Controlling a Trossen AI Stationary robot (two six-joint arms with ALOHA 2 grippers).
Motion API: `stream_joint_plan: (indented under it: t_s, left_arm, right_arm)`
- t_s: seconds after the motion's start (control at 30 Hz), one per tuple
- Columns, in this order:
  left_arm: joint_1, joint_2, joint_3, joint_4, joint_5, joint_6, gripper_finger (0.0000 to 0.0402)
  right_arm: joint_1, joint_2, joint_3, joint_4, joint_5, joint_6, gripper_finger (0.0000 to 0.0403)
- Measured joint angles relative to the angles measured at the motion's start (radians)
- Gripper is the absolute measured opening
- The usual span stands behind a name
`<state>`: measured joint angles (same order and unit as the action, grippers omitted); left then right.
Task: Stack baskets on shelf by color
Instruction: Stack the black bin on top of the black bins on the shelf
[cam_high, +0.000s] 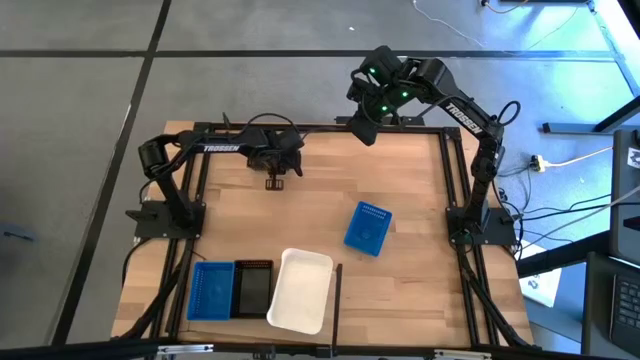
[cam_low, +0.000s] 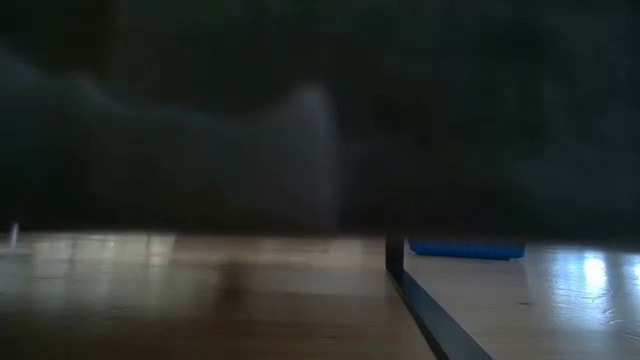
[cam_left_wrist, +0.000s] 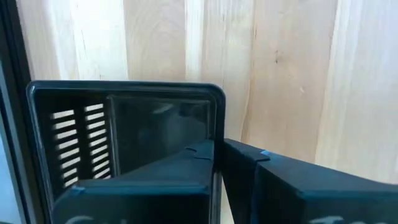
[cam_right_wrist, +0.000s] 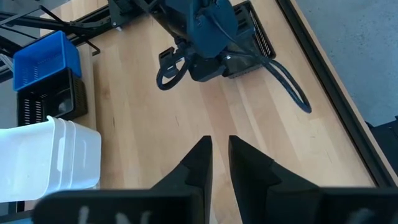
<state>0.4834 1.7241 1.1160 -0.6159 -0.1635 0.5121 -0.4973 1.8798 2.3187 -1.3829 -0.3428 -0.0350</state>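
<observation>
My left gripper (cam_high: 272, 162) is at the far edge of the shelf (cam_high: 400, 190), shut on a black slotted basket (cam_left_wrist: 124, 130). In the right wrist view this basket (cam_right_wrist: 252, 34) stands by the far rail, mostly hidden behind the left gripper. A lone blue basket (cam_high: 368, 228) lies upside down on the shelf right of the middle. A blue basket (cam_high: 211, 290), a black one (cam_high: 252, 288) and a white one (cam_high: 300, 290) stand in a row at the near edge. My right gripper (cam_right_wrist: 219, 155) hangs high over the far edge, a little right of its middle, slightly open, with nothing between its fingers. My left gripper holds the black basket by one side wall, at its rim (cam_left_wrist: 217, 127). One finger (cam_left_wrist: 180, 168) is inside the basket and the other (cam_left_wrist: 280, 180) outside. The fingers come from above, slanting steeply down. The basket's opening faces up; I cannot tell whether its bottom is on the boards.
Thin black rails (cam_high: 445, 170) edge the shelf, and a short black rail (cam_low: 395, 255) stands up near the white basket. Bare boards lie between the left gripper and the lone blue basket. Cables trail on the floor at the right.
</observation>
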Motion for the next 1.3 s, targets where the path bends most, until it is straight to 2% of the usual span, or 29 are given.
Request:
stream_joint_plan:
  t_s: [0.13, 0.3, 0.63, 0.8, 1.13, 1.3]
  left_arm:
    - [-0.015, -0.012, 0.000, -0.016, -0.001, 0.005, 0.0003]
    - [-0.048, -0.075, 0.000, -0.134, 0.015, 0.040, 0.0002]
    - [-0.178, -0.306, 0.000, -0.349, 0.017, 0.126, 0.0001]
    - [-0.247, -0.441, 0.000, -0.419, 0.015, 0.111, 0.0000]
    - [-0.455, -0.642, 0.000, -0.596, 0.076, 0.049, 0.0000]
    - [-0.582, -0.703, 0.000, -0.614, 0.075, 0.066, 0.0000]
  right_arm:
    - [0.000, 0.000, 0.000, 0.000, 0.000, -0.006, 0.0051]
    - [0.000, 0.000, 0.000, 0.000, 0.000, -0.058, 0.0051]
    - [0.000, 0.000, 0.000, 0.000, 0.000, -0.211, 0.0051]
    - [0.000, 0.000, 0.000, 0.000, 0.000, -0.283, 0.0051]
    - [0.000, 0.000, 0.000, -0.032, 0.001, -0.311, 0.0051]
    - [0.000, 0.000, 0.000, -0.037, 0.000, -0.310, 0.0051]
